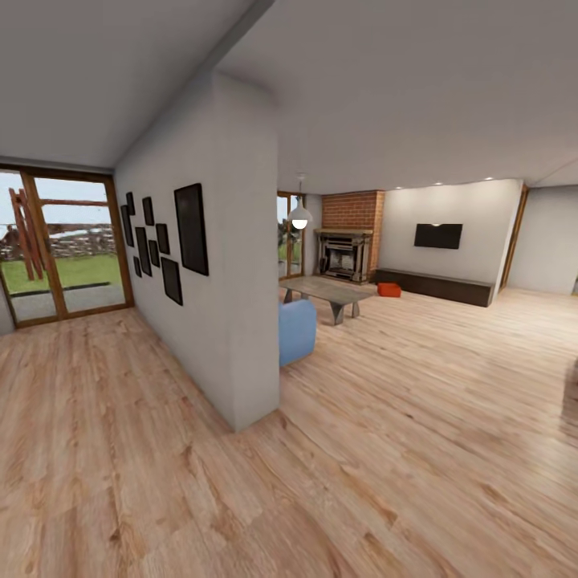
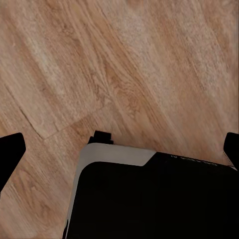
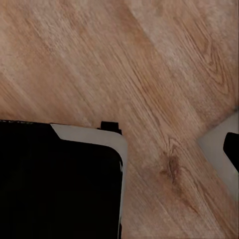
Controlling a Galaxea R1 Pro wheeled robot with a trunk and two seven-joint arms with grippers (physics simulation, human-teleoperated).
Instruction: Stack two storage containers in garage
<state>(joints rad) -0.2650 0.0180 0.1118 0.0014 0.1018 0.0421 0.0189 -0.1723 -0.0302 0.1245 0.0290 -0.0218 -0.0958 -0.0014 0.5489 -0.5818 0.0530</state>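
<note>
Now, from the head view, the living room is seen across a wide stretch of light wood plank floor (image 1: 417, 417). A white partition wall (image 1: 233, 321) stands in the near middle, hung with a cluster of black picture frames (image 1: 164, 241). Beyond it, a blue chair (image 1: 295, 331) is tucked just beside the wall's end, and a grey low table (image 1: 329, 293) is set behind that. Far back, a red brick chimney (image 1: 353, 210) rises over an ornate fireplace (image 1: 345, 254). A black TV (image 1: 438, 235) is mounted on the white wall, and a long dark bench (image 1: 437, 286) runs beneath it. One orange-red storage container (image 1: 389, 290) is spotted on the wood floor, between the fireplace and the near end of the bench, well apart from the robot; whether a second box sits with it cannot be told at this range. At the left, glass doors (image 1: 60, 249) look out on grass.

Over to the left wrist view: wood planks are seen below, with the robot's dark base (image 2: 149, 199) underneath. The left gripper (image 2: 122, 152) is marked by two dark fingertips (image 2: 10, 149) at opposite edges, spread wide, nothing between them.

On to the right wrist view: planks again, the dark base (image 3: 55, 179), and a pale corner of wall (image 3: 219, 149). A single dark fingertip (image 3: 231, 149) is caught at the edge; whether those fingers are spread or closed cannot be told.
</note>
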